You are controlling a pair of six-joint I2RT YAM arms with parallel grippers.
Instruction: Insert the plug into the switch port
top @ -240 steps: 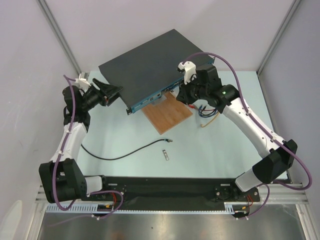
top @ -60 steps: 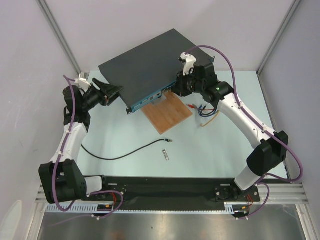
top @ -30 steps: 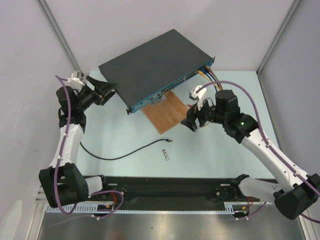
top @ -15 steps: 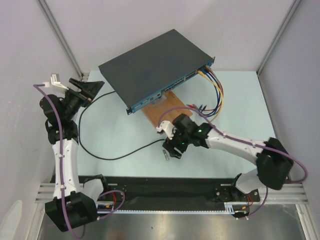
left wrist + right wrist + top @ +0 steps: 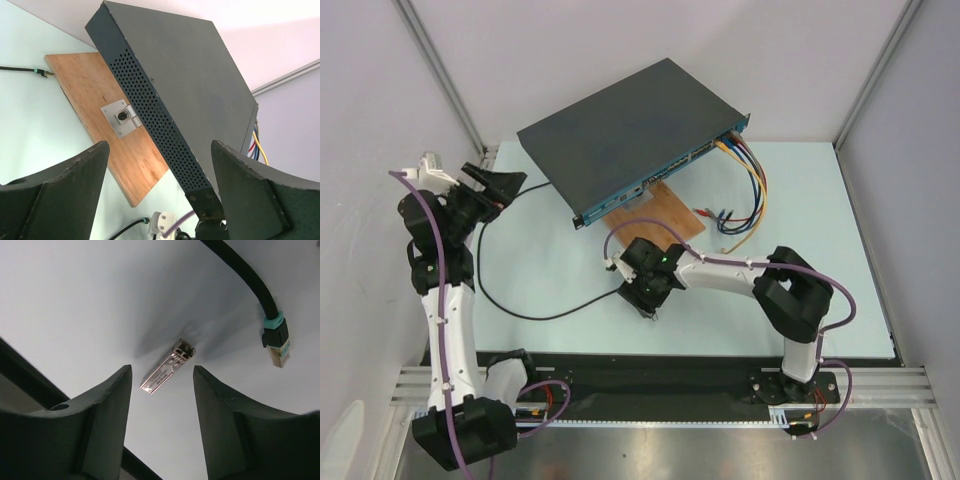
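Plastic plug (image 5: 276, 351); shiny metal stick (image 5: 166, 369)

The right arm was folded back on itself, so the right gripper (image 5: 642, 292) sat low over the pale green table (image 5: 820, 210), just where the thin black cable (image 5: 520, 312) ended; the cable's tip could be made out beside its fingers. The left gripper (image 5: 510, 187), fingers spread and empty, pointed toward the dark-grey box (image 5: 620, 125) lying aslant at the far side. A wooden board (image 5: 665, 218) lay on the table beneath it, and yellow, blue and red cables (image 5: 756, 190) ran from the switch ports (image 5: 695, 157) at its right end.
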